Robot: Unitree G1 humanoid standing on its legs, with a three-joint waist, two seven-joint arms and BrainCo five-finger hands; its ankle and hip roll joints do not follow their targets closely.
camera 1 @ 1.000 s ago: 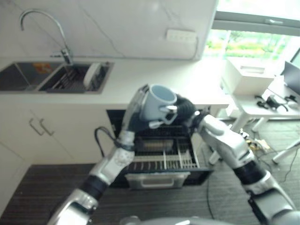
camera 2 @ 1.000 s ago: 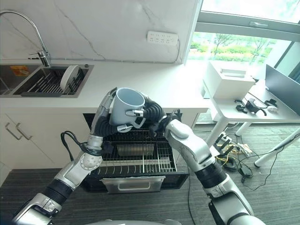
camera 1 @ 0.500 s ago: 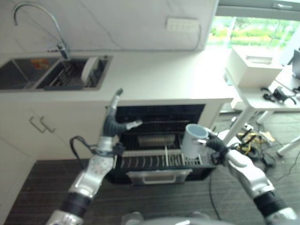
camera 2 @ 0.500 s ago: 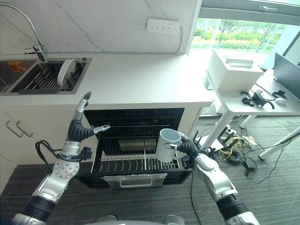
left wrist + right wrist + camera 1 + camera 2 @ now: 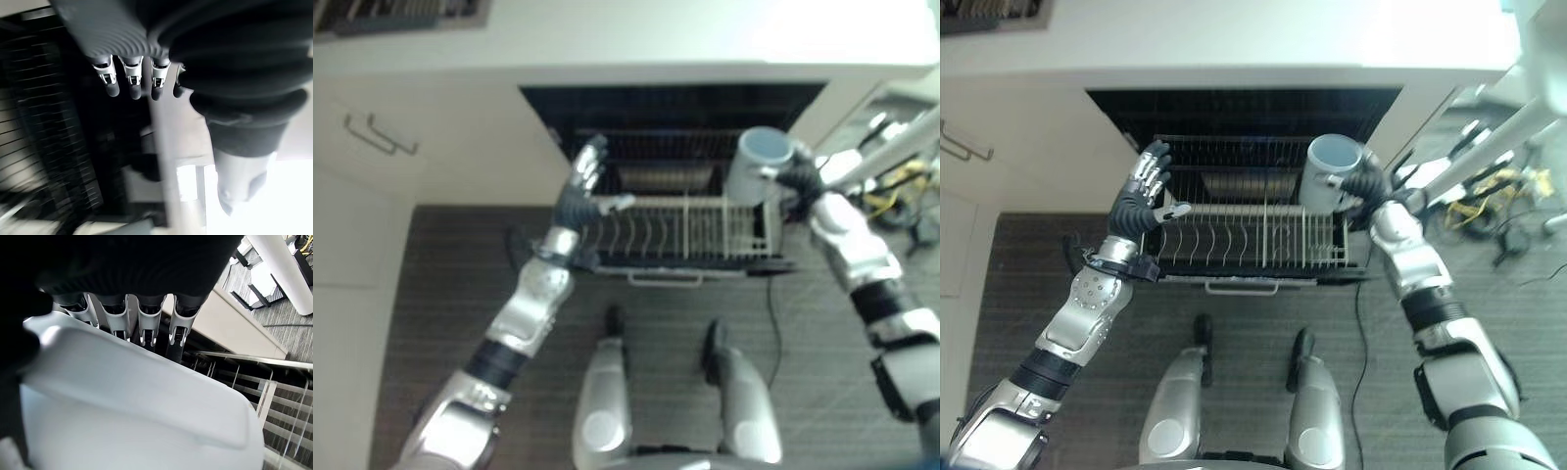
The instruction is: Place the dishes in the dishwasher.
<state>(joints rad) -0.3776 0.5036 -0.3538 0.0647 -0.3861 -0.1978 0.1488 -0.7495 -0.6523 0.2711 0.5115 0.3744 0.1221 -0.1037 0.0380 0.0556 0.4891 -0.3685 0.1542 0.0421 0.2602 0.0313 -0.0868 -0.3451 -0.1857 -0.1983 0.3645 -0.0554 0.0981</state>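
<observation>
A pale blue-grey mug (image 5: 1331, 169) is held upright, mouth up, over the right rear part of the pulled-out dishwasher rack (image 5: 1234, 243). My right hand (image 5: 1369, 189) is shut on it from the right side. In the right wrist view the mug's wall (image 5: 122, 421) lies against the curled fingers (image 5: 146, 320). My left hand (image 5: 1140, 197) hovers open over the rack's left end, fingers straight and thumb out, holding nothing. The left wrist view shows its fingers (image 5: 132, 81) spread above the dark rack.
The white countertop (image 5: 1234, 44) overhangs the open dishwasher cavity (image 5: 1244, 113). A cabinet with bar handles (image 5: 962, 149) stands at the left. A white table leg (image 5: 1518, 127) and cables (image 5: 1489, 201) lie on the dark floor at the right.
The camera has tilted down onto the dishwasher. My left hand has moved away from the mug and dropped to the rack's left end. The right hand has carried the mug down over the rack's right rear.
</observation>
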